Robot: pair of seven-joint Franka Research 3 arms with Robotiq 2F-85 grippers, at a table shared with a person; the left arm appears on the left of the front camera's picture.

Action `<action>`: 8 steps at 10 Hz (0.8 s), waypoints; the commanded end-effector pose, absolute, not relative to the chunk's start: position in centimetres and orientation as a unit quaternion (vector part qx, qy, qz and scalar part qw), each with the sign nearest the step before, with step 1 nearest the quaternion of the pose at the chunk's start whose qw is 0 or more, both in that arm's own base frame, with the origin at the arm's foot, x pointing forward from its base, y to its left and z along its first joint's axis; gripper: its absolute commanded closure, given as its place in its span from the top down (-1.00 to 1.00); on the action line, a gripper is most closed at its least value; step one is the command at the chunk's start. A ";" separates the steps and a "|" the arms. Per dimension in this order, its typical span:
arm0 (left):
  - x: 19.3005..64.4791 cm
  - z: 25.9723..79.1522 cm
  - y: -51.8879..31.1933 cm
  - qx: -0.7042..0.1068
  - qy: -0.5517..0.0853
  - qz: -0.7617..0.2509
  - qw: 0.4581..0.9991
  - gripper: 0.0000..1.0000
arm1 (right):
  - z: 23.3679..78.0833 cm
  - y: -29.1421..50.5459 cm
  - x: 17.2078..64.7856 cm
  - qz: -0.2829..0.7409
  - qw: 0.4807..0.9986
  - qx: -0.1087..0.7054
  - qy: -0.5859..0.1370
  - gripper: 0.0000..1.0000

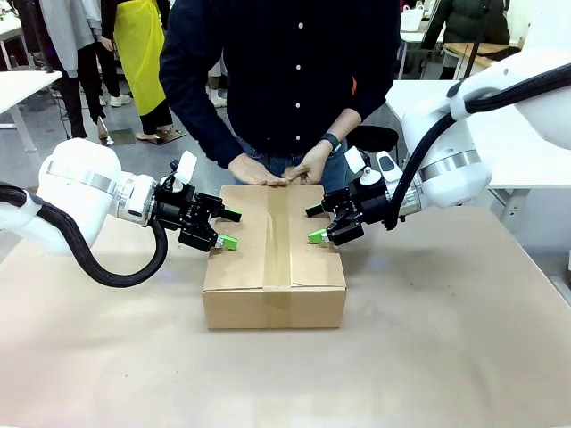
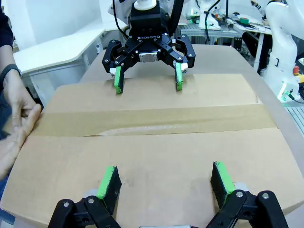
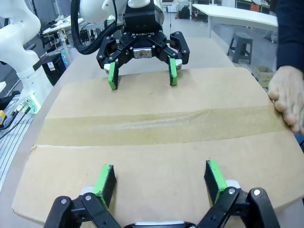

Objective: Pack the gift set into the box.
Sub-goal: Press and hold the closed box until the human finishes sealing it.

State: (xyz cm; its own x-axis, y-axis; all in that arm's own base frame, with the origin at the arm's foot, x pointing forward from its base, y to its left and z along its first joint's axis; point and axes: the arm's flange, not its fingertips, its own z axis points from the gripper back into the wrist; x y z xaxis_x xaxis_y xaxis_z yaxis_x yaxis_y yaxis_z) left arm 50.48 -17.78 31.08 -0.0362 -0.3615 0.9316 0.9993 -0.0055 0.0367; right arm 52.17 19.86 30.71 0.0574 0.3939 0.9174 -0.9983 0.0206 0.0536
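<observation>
One box [image 1: 274,267] sits at the middle of the table [image 1: 446,357], its flaps shut flat and a single strip of brown tape [image 1: 278,236] running along the top seam. In the front view that seam runs from the robot's side toward the person, and the carton looks slightly longer along this line than across it, though foreshortening makes this hard to judge. The front view alone shows the box's near wall and how the arms flank it: the left gripper [image 1: 228,227] at the box's left top edge, the right gripper [image 1: 314,224] at its right top edge. Each has its fingers spread wide and pinches nothing. The wrist views show what the front view cannot: the tape crosses each picture sideways, with a wrinkle along it, and each gripper's green pads hang over the cardboard lid, facing the other gripper across the seam. From the left wrist, the left gripper [image 2: 165,180] is below and the right gripper [image 2: 148,79] beyond; from the right wrist, the right gripper [image 3: 158,180] is near and the left gripper [image 3: 141,72] far. Two hands of the person rest on the far end of the lid: the person's left hand [image 1: 314,163] and the person's right hand [image 1: 253,170] lie beside each other at the tape's far end
</observation>
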 end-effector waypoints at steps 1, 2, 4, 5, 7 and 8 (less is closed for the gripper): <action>50.4 31.0 -17.8 -0.388 -0.410 -0.595 0.572 1.00 | 30.6 19.9 52.1 0.574 0.609 0.398 -0.376 1.00; 50.4 31.0 -17.8 -0.388 -0.410 -0.595 0.572 1.00 | 30.6 19.9 52.1 0.574 0.609 0.398 -0.376 1.00; 50.4 31.0 -17.8 -0.388 -0.410 -0.595 0.572 1.00 | 30.6 19.9 52.1 0.574 0.609 0.398 -0.376 1.00; 50.4 31.0 -17.8 -0.388 -0.410 -0.595 0.572 1.00 | 30.7 19.9 52.2 0.574 0.607 0.401 -0.377 1.00; 47.6 35.4 -15.9 -0.379 -0.439 -0.625 0.522 1.00 | 37.2 18.6 48.7 0.599 0.557 0.392 -0.422 1.00; 45.0 38.6 -13.0 -0.356 -0.489 -0.632 0.485 1.00 | 39.9 16.2 46.7 0.594 0.527 0.390 -0.467 1.00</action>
State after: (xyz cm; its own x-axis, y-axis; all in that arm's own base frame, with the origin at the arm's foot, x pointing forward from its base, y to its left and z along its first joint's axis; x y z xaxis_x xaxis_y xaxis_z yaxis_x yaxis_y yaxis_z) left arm 48.83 -16.23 34.98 -0.1559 -0.3204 0.9344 0.9877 -0.0376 0.1519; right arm 50.04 18.96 37.18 -0.0518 0.3392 0.9393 -0.9986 -0.0102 -0.0514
